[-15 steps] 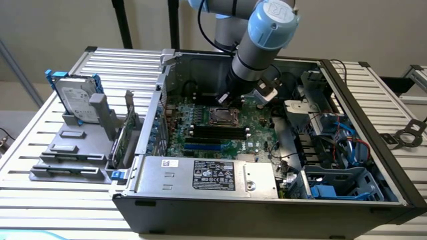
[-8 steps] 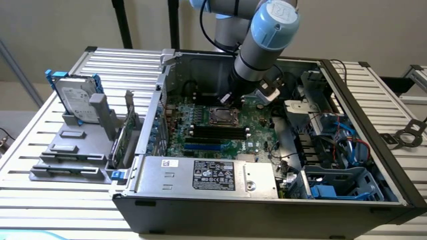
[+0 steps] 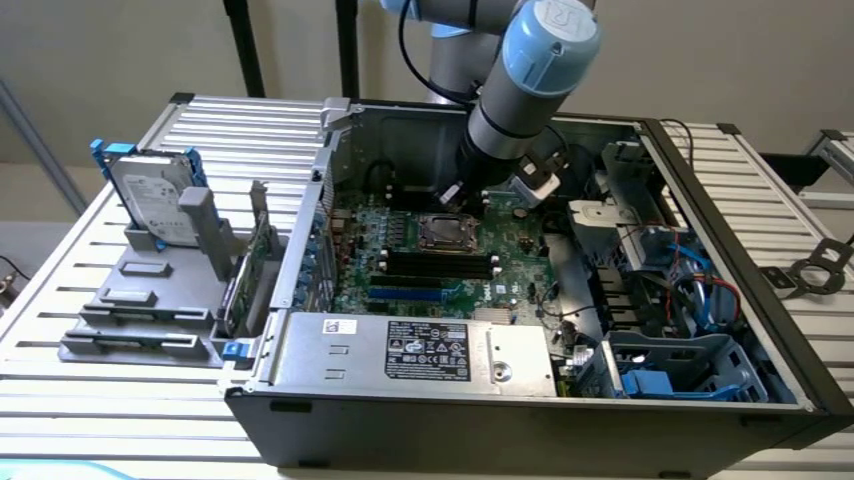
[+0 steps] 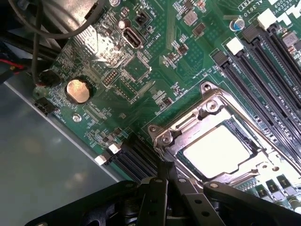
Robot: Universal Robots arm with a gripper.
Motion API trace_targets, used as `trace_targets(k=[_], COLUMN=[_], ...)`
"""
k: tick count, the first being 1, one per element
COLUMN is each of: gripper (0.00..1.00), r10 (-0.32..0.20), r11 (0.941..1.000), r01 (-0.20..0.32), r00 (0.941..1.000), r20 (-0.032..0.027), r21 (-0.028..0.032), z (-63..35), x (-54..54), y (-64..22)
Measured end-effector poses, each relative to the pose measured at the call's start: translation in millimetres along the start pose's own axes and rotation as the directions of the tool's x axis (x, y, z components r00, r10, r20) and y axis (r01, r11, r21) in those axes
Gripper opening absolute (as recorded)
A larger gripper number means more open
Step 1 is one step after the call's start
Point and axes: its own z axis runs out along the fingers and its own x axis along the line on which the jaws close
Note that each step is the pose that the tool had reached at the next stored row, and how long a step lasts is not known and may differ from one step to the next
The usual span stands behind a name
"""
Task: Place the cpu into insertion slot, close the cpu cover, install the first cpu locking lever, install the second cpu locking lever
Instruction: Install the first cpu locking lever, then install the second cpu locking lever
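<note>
1. One grey robot arm (image 3: 527, 85) with pale blue joint caps reaches down from the far side into an open black computer case (image 3: 534, 440), which lies on a slatted aluminium bench (image 3: 80, 400).
2. Its black jaws are closed tight against each other with nothing held between them. In the wrist view their tips sit at one corner of the socket, just beside the silvery frame. I cannot tell whether they touch it.
3. The small, flat, pale tan-silver cpu (image 4: 218, 150) lies inside the small square black insertion slot (image 3: 447, 233), which sits roughly mid-way across the green circuit board (image 4: 155, 52).
4. The thin silvery metal cpu cover (image 4: 207, 108), a square frame with a central cutout, lies flat down over the insertion slot, and the cpu shows through the cutout.
5. Several long black memory slots (image 4: 268, 61) run just beside the insertion slot, on its near side in the exterior view.
6. A round brass-coloured coin battery (image 4: 77, 90) sits on the board, well apart from the slot.
7. A silver power supply box (image 3: 414, 350) with a dark label lies along the near edge of the case.
8. Outside the case, at the exterior view's left, a grey hard drive (image 3: 144, 195) stands upright in a grey plastic holder on the bench.
</note>
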Motion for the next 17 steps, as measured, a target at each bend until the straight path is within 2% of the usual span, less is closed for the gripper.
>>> trace_targets(k=[7,10,17], gripper=[0.11,0.11,0.11], r10=[-0.019,-0.029,-0.033], r11=[0.9998,0.9995,0.9994], r01=[0.019,0.029,0.033], r00=[0.9998,0.9995,0.9994], r20=[0.0063,0.0074,0.0088], r21=[0.0032,0.007,0.0076], z=[-8.2,-8.3,-8.4], x=[-6.5,-9.1,-9.5], y=[-11.3,-14.3,-14.6])
